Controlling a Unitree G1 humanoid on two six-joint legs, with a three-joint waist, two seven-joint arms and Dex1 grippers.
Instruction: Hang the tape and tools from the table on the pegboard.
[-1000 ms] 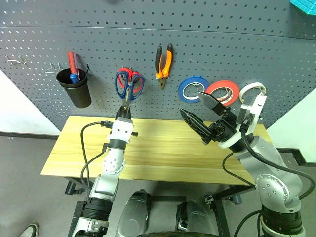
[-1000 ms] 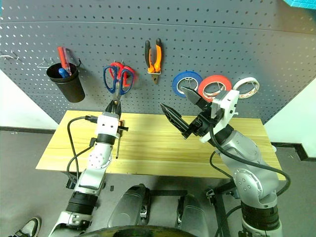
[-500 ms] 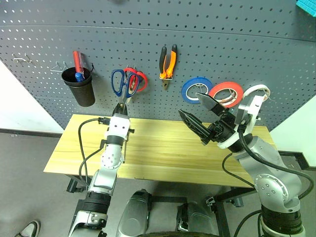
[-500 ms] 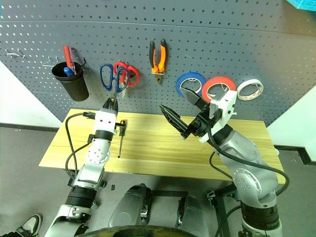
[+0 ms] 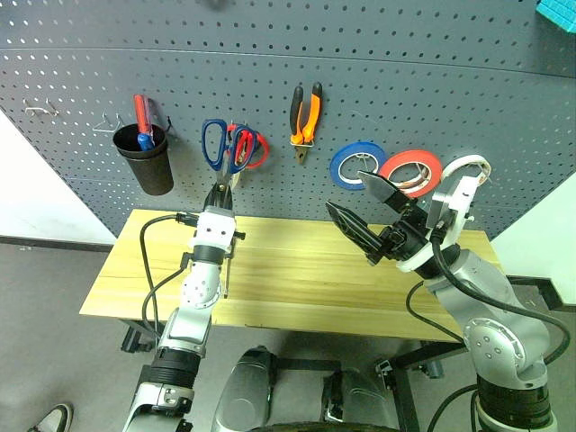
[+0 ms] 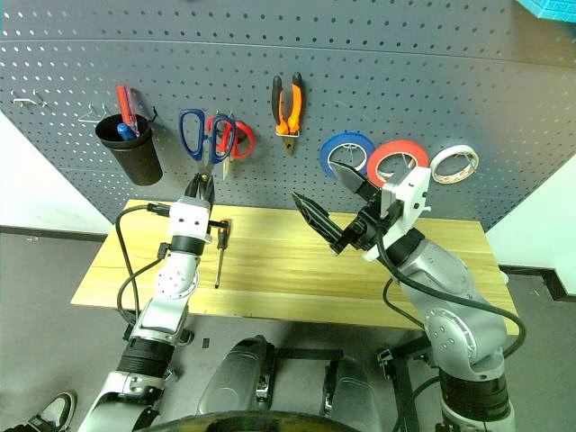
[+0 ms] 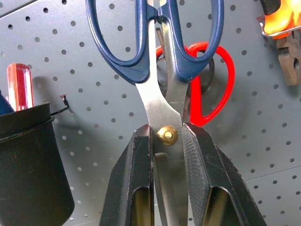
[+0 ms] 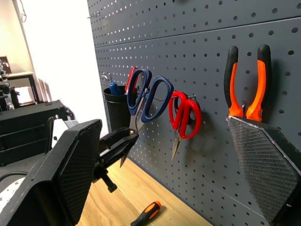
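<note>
You are looking at a light wooden table [image 5: 306, 279] on dark metal legs, pushed up against a dark grey pegboard [image 5: 405, 81] that fills the wall behind it; a grey floor [image 5: 45, 297] shows below, and pale wall panels flank the board on both sides. The tabletop is mostly bare, with the small orange-and-black screwdriver [image 6: 219, 254] lying on it just beside your left arm. Your left gripper [image 7: 168, 136] is clamped on the blades of the blue-handled scissors [image 7: 155, 42] at the brass pivot, holding them upright with the handles up against the pegboard, right in front of the red-handled scissors [image 7: 218, 80] that hang there. You cannot tell from these views whether a handle loop is over a hook. To the left of them a black cup [image 5: 147, 162] hangs on the board with a red-handled tool and a blue one standing in it. The orange-and-black pliers [image 5: 303, 117] hang to the right of the scissors, and further right hang the blue roll [image 5: 353, 165], the red tape [image 5: 409, 171] and a white roll [image 5: 468, 168]. Your right gripper [image 5: 364, 211] is raised over the table in front of those rolls, jaws spread wide and holding nothing.
</note>
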